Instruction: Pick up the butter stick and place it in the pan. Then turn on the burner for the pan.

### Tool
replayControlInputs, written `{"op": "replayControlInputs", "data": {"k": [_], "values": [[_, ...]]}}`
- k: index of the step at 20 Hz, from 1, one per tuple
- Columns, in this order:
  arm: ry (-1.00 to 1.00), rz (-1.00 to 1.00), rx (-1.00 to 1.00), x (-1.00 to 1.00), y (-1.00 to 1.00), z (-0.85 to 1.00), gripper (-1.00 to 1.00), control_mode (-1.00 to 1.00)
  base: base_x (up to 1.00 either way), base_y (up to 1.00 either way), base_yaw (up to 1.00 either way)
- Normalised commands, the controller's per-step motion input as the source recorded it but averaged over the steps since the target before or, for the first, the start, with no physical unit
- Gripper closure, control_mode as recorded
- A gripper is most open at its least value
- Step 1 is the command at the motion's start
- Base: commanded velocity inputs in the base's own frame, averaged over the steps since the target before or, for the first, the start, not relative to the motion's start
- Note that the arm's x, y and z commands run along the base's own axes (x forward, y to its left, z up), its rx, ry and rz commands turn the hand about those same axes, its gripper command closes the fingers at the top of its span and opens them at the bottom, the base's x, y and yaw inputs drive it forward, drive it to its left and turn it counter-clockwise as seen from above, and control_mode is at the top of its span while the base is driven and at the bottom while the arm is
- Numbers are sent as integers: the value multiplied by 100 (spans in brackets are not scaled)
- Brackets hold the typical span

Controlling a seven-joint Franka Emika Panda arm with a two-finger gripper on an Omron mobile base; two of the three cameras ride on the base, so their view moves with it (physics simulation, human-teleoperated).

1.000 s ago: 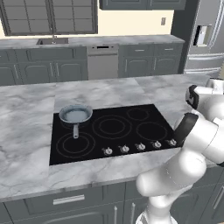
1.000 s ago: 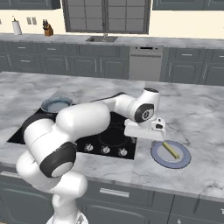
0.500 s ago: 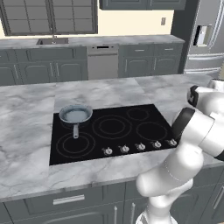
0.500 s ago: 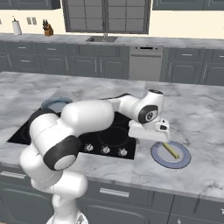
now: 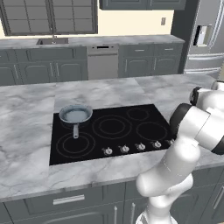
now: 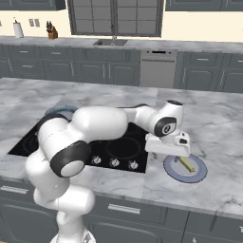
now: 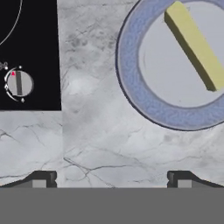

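The butter stick (image 7: 194, 43) is a pale-yellow bar lying across a blue-grey plate (image 7: 131, 87), which rests on the marble counter right of the cooktop; the butter stick (image 6: 186, 164) and plate (image 6: 169, 170) also appear in the right base view. My gripper (image 7: 111, 179) is open and empty over bare marble between the cooktop's edge and the plate. It hangs just beside the plate's left rim, gripper (image 6: 174, 153). The pan (image 5: 75, 114) sits at the cooktop's rear left, handle toward the front. Its burner is hidden under it.
The black cooktop (image 5: 131, 131) carries a row of knobs (image 5: 124, 149) along its front edge; one knob (image 7: 18, 83) is close to my hand's left. My arm (image 6: 109, 123) stretches across the cooktop. Marble counter (image 5: 26, 144) surrounds everything.
My hand has moved a little to the right and down, closer to the plate with the butter stick. The jaws have stayed open. The pan has not moved.
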Motion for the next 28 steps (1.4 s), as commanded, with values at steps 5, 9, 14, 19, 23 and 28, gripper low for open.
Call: {"op": "replayControlInputs", "data": {"k": [5, 9, 14, 19, 23, 28], "values": [[0, 3, 0, 5, -24, -5, -100, -100, 0, 0, 0], [0, 4, 0, 12, -11, -8, -100, -100, 0, 0, 0], [0, 4, 0, 10, -17, -1, -100, -100, 0, 0, 0], [0, 3, 0, 15, -13, 0, -100, -100, 0, 0, 0], [0, 2, 0, 21, -10, -1, -100, -100, 0, 0, 0], [0, 1, 0, 21, -6, -7, -100, -100, 0, 0, 0]]}}
